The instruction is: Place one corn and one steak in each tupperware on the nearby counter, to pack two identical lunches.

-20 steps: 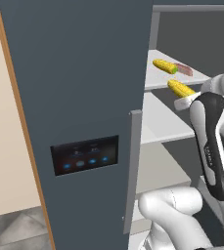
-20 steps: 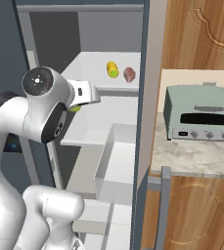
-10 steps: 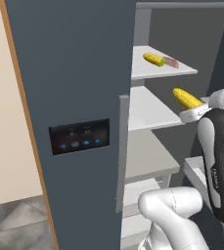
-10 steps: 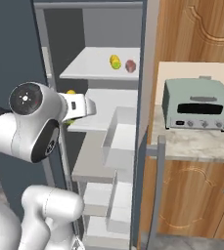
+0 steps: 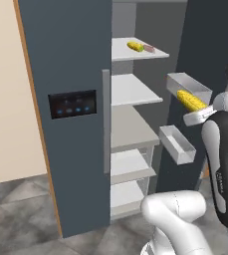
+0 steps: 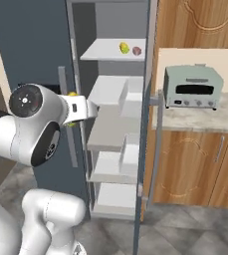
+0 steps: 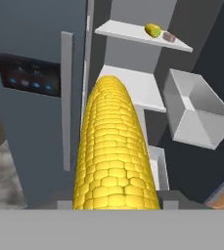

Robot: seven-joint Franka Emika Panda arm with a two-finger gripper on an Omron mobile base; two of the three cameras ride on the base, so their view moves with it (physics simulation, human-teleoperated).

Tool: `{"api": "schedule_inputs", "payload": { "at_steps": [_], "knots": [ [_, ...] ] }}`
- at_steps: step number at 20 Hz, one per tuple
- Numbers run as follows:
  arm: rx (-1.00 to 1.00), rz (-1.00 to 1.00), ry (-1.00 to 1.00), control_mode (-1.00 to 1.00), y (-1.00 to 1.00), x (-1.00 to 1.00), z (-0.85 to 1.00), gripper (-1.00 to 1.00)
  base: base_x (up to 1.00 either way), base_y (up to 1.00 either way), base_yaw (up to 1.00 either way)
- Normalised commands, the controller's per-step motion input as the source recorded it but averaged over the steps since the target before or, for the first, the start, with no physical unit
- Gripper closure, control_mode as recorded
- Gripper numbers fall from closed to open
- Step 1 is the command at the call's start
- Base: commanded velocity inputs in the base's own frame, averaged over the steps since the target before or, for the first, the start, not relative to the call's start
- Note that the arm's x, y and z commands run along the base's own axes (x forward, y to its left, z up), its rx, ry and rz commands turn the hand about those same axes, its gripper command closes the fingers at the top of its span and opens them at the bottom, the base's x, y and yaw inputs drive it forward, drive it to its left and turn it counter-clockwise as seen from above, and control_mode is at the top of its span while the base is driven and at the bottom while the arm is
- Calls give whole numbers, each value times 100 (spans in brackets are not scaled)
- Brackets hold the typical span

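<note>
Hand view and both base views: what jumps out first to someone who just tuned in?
The corn cob clamped in the gripper looms large in the hand view, pointing toward the open fridge. On the fridge's top shelf lie a second corn cob and a steak. A pale-green toaster oven stands on the counter right of the fridge.

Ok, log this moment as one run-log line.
gripper: shut on corn | fridge: open | top shelf: second corn, steak

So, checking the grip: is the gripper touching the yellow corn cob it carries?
Touching: in the hand view the yellow corn cob rises from between the gripper fingers.
</note>
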Motion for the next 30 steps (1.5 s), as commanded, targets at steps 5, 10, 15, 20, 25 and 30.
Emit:
{"api": "schedule_inputs", "payload": {
  "at_steps": [5, 10, 15, 20, 25, 30],
  "knots": [
    [0, 0, 0, 100, 0, 0, 0, 100, -78, -32, 0],
    [0, 0, 0, 100, 0, 0, 0, 100, -30, -78, -2],
    [0, 0, 0, 100, 0, 0, 0, 100, 0, -98, 0],
    [0, 0, 0, 100, 0, 0, 0, 100, 0, -100, 0],
    [0, 0, 0, 100, 0, 0, 0, 100, 5, -100, 0],
    [0, 0, 0, 100, 0, 0, 0, 100, 27, -89, 0]
  ]
}}
